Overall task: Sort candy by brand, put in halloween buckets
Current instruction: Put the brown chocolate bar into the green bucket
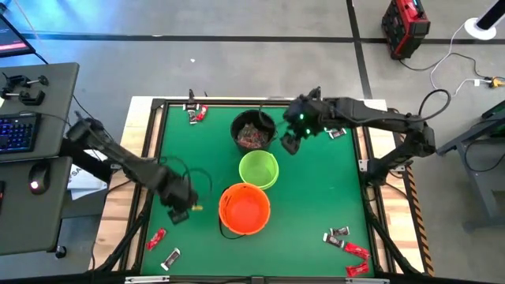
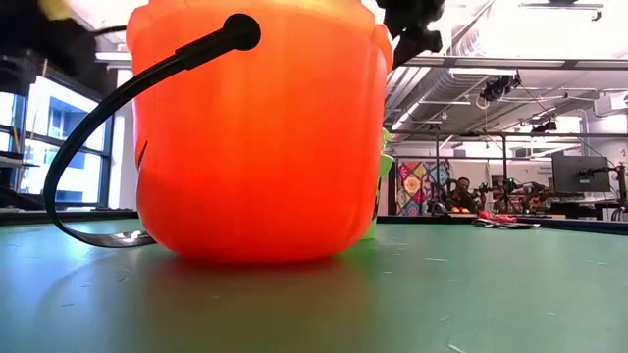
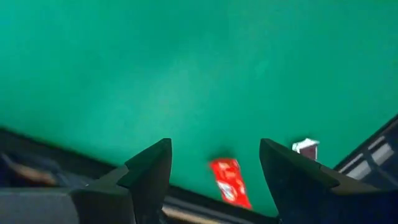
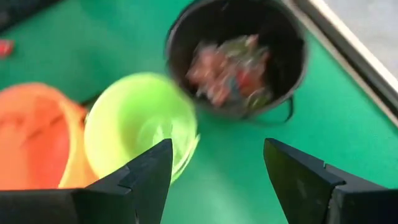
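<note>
In the high view the black bucket (image 1: 254, 130) stands at the far middle with several candies in it. The lime green bucket (image 1: 259, 170) is just nearer, and the orange bucket (image 1: 245, 209) nearest. My right gripper (image 1: 290, 143) hovers open just right of the black bucket; its wrist view shows the black bucket (image 4: 239, 59), lime bucket (image 4: 140, 124) and orange bucket (image 4: 37, 137) below. My left gripper (image 1: 180, 211) is open and empty, left of the orange bucket. Its wrist view (image 3: 214, 149) shows a red candy (image 3: 230, 182) and a silvery candy (image 3: 306, 148) on the mat.
Loose candy lies on the green mat: red pieces at the far left (image 1: 197, 114), a red (image 1: 156, 237) and a silvery one (image 1: 170, 256) near left, several near right (image 1: 351, 248), and one far right (image 1: 335, 132). The orange bucket (image 2: 260, 127) and its black handle (image 2: 118, 147) fill the low view.
</note>
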Robot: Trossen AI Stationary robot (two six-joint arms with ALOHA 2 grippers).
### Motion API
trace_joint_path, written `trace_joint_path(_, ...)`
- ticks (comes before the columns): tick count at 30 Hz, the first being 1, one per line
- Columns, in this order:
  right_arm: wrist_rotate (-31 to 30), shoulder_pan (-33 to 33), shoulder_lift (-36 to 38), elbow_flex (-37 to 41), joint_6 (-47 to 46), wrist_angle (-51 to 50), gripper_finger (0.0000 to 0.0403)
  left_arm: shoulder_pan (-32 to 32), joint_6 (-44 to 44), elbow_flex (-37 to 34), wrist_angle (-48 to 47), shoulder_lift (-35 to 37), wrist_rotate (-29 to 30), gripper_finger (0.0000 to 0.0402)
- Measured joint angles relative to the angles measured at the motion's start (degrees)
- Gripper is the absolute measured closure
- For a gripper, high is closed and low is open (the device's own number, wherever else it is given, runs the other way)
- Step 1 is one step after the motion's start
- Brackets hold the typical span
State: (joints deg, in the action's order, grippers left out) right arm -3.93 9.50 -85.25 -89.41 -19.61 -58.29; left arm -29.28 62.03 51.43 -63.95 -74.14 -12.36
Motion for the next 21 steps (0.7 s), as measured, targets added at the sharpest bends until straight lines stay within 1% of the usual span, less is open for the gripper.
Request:
trace_joint_path(6,0.12,-9.63,0.00,0.02,0.59,-4.99,0.0158,-10.39,17.27,5.65,6.94,-11.22,-2.90,0.0170)
trace_joint_path(11,0.12,-18.13,0.00,0.02,1.65,-5.76,0.0158,-15.50,28.02,13.39,10.82,-19.65,-4.96,0.0170)
trace_joint_path(15,-1.44,-23.78,0.00,0.02,0.06,-5.75,0.0158,-18.99,30.87,18.17,11.07,-25.59,-5.64,0.0170)
trace_joint_path(21,-6.69,-30.31,0.00,0.04,-5.53,-5.75,0.0158,-21.62,29.33,18.63,10.76,-31.02,-6.35,0.0170)
